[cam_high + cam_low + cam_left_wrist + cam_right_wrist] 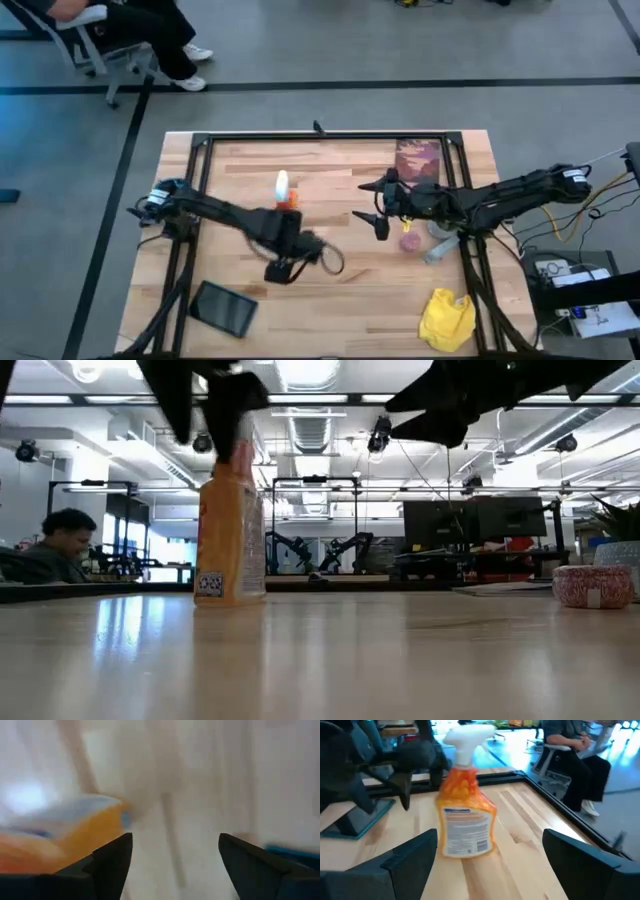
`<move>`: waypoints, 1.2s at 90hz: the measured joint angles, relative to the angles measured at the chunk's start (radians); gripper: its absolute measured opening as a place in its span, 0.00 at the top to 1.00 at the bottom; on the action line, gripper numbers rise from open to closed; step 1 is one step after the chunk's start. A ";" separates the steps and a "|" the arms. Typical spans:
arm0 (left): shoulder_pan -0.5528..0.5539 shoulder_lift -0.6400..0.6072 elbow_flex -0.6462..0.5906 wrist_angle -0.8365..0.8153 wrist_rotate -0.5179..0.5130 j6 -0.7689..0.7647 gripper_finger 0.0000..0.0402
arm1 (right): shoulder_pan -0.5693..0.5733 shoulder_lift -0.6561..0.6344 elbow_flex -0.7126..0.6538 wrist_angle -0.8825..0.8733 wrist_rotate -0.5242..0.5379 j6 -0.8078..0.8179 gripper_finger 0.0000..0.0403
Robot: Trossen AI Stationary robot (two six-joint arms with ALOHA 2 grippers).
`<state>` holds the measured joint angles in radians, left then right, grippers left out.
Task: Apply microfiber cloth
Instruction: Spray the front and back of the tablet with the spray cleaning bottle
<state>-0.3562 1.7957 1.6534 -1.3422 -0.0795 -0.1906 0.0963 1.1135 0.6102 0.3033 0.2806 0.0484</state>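
Observation:
The yellow microfiber cloth [447, 318] lies crumpled on the table near its front right corner, with no gripper touching it. An orange spray bottle [285, 190] with a white trigger stands upright at mid-table [466, 815]. My right gripper [368, 202] hovers open to the right of the bottle, pointing at it [490, 840]. My left gripper [283, 268] is open just on the near side of the bottle, which shows blurred beside its fingers [65, 835]. A black tablet [225, 308] lies flat at the front left.
A reddish-brown board [418, 160] lies at the far right. A small pink container [410, 240] and a grey object [438, 250] sit under my right arm. Black frame rails [190, 200] run along the table's sides. A person sits beyond the far left corner [150, 30].

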 joint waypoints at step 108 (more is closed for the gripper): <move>-0.373 -0.086 -0.596 0.559 0.274 -0.569 0.66 | 0.231 0.249 0.007 0.100 0.013 0.064 0.15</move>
<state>-0.7296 1.7096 1.0576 -0.7837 0.1942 -0.7597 0.3271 1.3623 0.6174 0.4030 0.2931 0.1123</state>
